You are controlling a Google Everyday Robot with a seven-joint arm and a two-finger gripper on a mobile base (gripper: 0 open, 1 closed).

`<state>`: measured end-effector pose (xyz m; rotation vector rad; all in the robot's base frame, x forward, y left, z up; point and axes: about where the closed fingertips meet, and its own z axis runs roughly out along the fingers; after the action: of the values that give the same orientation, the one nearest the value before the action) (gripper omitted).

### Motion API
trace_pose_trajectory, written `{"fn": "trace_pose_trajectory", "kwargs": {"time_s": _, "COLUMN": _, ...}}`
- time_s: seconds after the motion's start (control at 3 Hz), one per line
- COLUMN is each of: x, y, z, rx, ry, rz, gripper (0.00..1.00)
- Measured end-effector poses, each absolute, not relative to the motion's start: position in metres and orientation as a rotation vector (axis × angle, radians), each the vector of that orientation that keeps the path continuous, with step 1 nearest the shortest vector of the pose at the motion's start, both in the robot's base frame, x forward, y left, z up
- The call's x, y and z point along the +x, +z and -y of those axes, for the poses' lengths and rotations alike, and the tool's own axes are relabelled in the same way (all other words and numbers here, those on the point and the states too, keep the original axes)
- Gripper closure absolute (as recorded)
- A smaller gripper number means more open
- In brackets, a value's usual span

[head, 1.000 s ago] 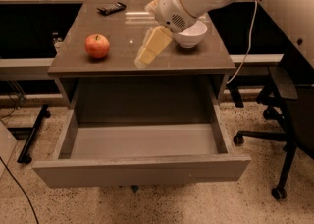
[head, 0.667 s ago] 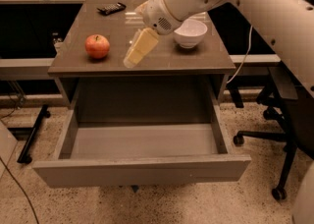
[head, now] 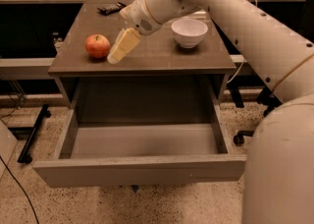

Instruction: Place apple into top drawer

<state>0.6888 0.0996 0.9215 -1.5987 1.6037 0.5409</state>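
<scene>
One apple (head: 97,46) | near counter (head: 162,57) front-left corner | likely light, firm, smooth, rolls; grip across its middle | tool (head: 116,56) just beside it, spread cannot tell | drawer (head: 140,171) open

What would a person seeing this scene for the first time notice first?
The big white robot arm fills the right side and reaches over the grey cabinet top, its claw hanging just right of the red apple. Below, the top drawer stands pulled wide open. A white bowl sits further right on the top.
</scene>
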Motion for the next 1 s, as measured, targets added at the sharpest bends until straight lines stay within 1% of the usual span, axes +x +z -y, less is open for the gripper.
{"fn": "trace_pose_trajectory", "kwargs": {"time_s": 1.0, "x": 0.733, "y": 0.886, "z": -0.164, "rx": -1.6, "ry": 0.704, "rz": -1.559, "gripper": 0.0}}
